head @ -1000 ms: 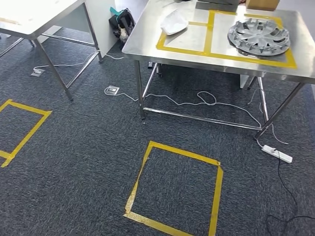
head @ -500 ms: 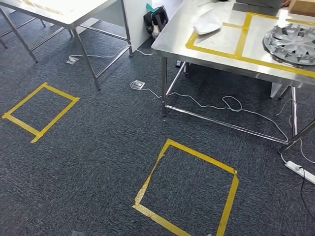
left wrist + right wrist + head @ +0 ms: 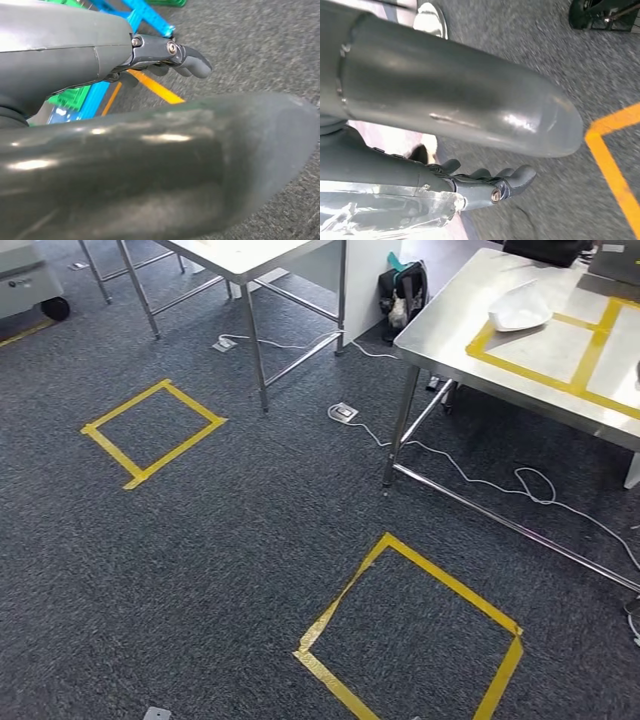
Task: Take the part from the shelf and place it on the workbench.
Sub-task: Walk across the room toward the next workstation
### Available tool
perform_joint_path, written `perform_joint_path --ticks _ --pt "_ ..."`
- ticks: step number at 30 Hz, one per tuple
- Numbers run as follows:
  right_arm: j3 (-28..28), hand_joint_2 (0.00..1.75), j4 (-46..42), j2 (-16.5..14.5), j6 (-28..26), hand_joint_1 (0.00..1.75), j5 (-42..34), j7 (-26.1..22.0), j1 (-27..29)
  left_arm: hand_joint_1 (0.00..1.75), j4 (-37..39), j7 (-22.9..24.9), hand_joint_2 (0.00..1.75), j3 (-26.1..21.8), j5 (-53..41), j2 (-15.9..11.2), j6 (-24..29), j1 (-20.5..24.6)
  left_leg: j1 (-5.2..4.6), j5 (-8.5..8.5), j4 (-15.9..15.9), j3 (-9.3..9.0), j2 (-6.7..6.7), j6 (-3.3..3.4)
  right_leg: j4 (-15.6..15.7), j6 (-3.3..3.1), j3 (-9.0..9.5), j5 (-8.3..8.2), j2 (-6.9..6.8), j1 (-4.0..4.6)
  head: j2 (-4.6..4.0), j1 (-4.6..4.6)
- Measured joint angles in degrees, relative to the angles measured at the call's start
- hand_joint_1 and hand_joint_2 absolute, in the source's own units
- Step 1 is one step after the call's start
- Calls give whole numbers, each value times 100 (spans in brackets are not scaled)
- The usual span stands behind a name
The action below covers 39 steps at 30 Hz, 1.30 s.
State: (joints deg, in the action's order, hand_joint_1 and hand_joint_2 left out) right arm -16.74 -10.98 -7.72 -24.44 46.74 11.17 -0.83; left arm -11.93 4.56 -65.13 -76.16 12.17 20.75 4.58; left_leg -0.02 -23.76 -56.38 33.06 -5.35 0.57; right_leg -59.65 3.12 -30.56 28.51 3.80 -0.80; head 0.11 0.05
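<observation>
The steel workbench (image 3: 453, 332) stands at the right of the head view, marked with yellow tape (image 3: 558, 382). A white curved part (image 3: 521, 307) lies on it inside one taped field. My left hand (image 3: 124, 150) hangs over the carpet, its thick thumb in front and its fingers (image 3: 188, 59) stretched out with nothing in them. Blue and green bars (image 3: 139, 12) lie beyond it. My right hand (image 3: 444, 95) also hangs over the carpet, its fingers (image 3: 508, 182) stretched out and holding nothing.
Two yellow tape squares mark the carpet, one at the left (image 3: 151, 430) and one near me (image 3: 411, 630). A second table (image 3: 249, 255) stands at the back, with a black bag (image 3: 404, 290) beside it. Cables (image 3: 483, 480) and a floor socket (image 3: 343, 412) lie under the workbench. A grey wheeled cart (image 3: 26, 280) is at the far left.
The whole picture has slid to the right: the camera has turned left. The silver wheel cover on the workbench has left the picture and the grey cart has come in.
</observation>
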Motion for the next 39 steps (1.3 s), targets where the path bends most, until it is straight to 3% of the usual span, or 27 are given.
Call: perform_joint_path --ticks 2,4,6,8,10,11,13,14,16,17,19,21,23,24,25,26,27,28,30,32,34,36,38,39 --pt "0 0 2 -5 -7 0 -3 1 -11 0 -1 -5 0 0 3 -3 -1 -2 5 40 -4 56 -118 -70 221 -35 98 -7 119 -4 0 -3" --pt "-1 0 1 -11 -15 0 -7 2 -20 0 0 -9 0 -1 5 -9 -1 -25 29 72 -3 105 -163 -143 228 -110 108 -42 -2 9 0 -2" --pt "-2 0 1 -19 -19 0 -9 1 -13 0 0 -11 0 -2 8 -11 -2 -35 17 -103 -257 242 98 -203 248 -186 110 -80 -158 5 0 -37" --pt "-2 0 2 -22 -20 0 -9 0 1 0 0 -12 0 -2 15 -8 -3 -21 10 -499 -964 570 401 -247 254 -223 102 -86 -338 17 0 -69" --pt "-2 0 2 -20 -19 0 -10 0 8 0 1 -12 0 -3 24 -2 -5 -19 28 -737 -1621 862 459 -274 253 -231 96 -80 -520 28 0 -67" --pt "-2 0 2 -20 -19 0 -10 -1 4 0 1 -12 0 -4 30 1 -7 -26 35 -698 -1672 871 467 -281 252 -230 96 -77 -603 29 0 -69" --pt "-2 0 1 -21 -17 0 -11 -3 -7 0 0 -12 0 -6 38 0 -11 -37 43 -366 -1119 550 557 -278 252 -215 113 -64 -750 26 0 -70" --pt "-2 0 1 -20 -17 0 -12 -5 -10 0 0 -12 0 -7 40 1 -13 -33 33 -215 -702 320 703 -276 250 -196 125 -49 -811 36 0 -74" --pt "-2 0 1 -19 -16 0 -12 -13 -9 0 0 -12 0 -7 45 2 -16 -9 10 -86 -143 25 917 -218 241 -143 124 -7 -926 80 0 -70" --pt "-2 0 1 -17 -16 0 -11 -15 -10 0 0 -12 0 -7 49 3 -17 -3 -5 -104 -57 -10 947 -182 247 -118 128 11 -983 103 0 -64" --pt "-2 0 1 -17 -15 0 -10 -20 -20 0 0 -12 0 -14 56 1 -20 -14 -6 -102 -34 -1 806 -93 269 -67 175 39 -1082 105 0 -53" --pt "-2 0 1 -18 -16 0 -9 -27 -27 0 0 -12 0 -24 59 -1 -20 -29 10 -76 -16 2 674 -20 76 -14 133 198 -901 80 0 -36" --pt "-3 0 1 -18 -17 0 -9 -34 -16 0 0 -12 0 -28 60 -2 -20 -22 18 -60 -10 13 546 41 -614 16 -173 576 -557 65 0 -5" --pt "-3 0 2 -18 -16 0 -10 -34 -7 0 0 -12 0 -28 60 -1 -21 -19 14 -58 -11 19 472 59 -1041 19 -377 756 -457 63 0 3" --pt "-4 0 2 -18 -16 0 -10 -34 1 0 0 -12 0 -28 60 -2 -21 -20 11 -58 -13 23 393 69 -1359 19 -542 849 -411 65 0 7" --pt "-4 0 3 -18 -15 0 -10 -33 7 0 0 -12 0 -29 61 -3 -22 -25 8 -56 -16 22 310 71 -1474 16 -622 822 -393 64 0 9" --pt "-4 0 3 -18 -15 0 -10 -33 10 0 0 -12 0 -31 62 -4 -27 -30 9 -53 -19 18 224 67 -1343 11 -587 675 -379 59 0 10" --pt "-4 0 3 -18 -14 0 -10 -34 9 0 0 -12 0 -34 63 -5 -34 -31 11 -49 -23 11 137 60 -1004 4 -450 446 -339 48 0 11" --pt "-6 0 4 -17 15 0 -11 -42 5 0 -1 -12 0 -51 66 -2 -50 -23 8 -38 -40 18 -23 24 -199 -3 -112 78 -71 -1 0 10" --pt "-8 0 7 -12 90 0 -14 -80 -1 0 -1 -12 0 -74 69 -1 -55 -19 9 -12 -48 61 -150 -41 162 -15 45 -6 127 -25 0 5" --pt "-11 0 8 5 155 0 -17 -123 -8 0 0 -12 0 -89 73 -2 -55 -40 33 25 -37 107 -251 -119 185 -69 69 -23 39 -9 0 2" --pt "-17 0 8 24 178 0 -15 -151 -6 0 0 -10 0 -101 77 -2 -52 -59 30 -65 -166 193 -65 -176 219 -145 89 -65 -108 -6 0 -16" --pt "-20 0 8 37 187 0 -13 -169 9 0 0 -7 0 -107 80 1 -51 -43 12 -397 -725 465 287 -216 244 -193 94 -83 -283 5 0 -46" --pt "-20 0 8 43 189 0 -12 -173 19 0 1 -5 0 -107 82 5 -51 -31 16 -591 -1129 659 389 -235 245 -206 90 -80 -378 13 0 -58"
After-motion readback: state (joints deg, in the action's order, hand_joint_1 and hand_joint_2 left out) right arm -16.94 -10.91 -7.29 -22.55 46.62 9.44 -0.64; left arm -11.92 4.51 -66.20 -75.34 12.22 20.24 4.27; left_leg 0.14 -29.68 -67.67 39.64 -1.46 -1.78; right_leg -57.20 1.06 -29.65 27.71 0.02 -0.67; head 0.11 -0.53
